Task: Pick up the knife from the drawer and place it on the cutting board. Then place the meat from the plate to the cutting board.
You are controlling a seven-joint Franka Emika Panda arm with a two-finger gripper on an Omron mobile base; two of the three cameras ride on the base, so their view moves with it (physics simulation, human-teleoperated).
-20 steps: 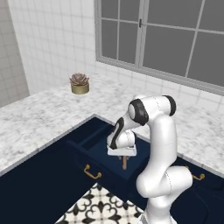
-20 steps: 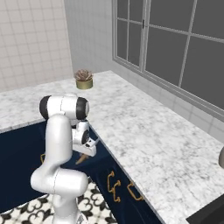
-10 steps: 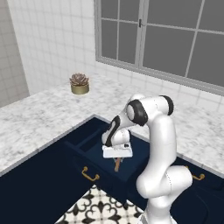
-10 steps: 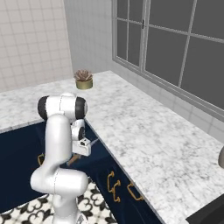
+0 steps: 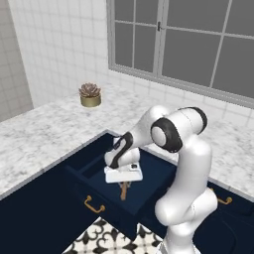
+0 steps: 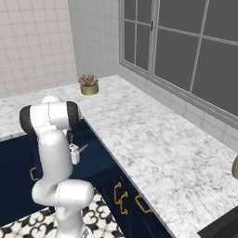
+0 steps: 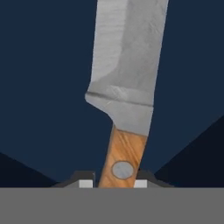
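While the gripper (image 7: 114, 183) was clamped on the wooden handle of the knife (image 7: 124, 92), the knife sat low over the open drawer (image 5: 106, 194), blade pointing away from the hand. The hold looked narrow, with both fingertips (image 7: 86, 183) pinching 1 short stretch at the handle's end. Judged risks: the long blade could pivot in that pinch during the lift, or its tip could catch the drawer's wall if raised at a slant.

No legible text, label, brand, number or sign is presented in any view; every surface shown is left unmarked and unlettered throughout.
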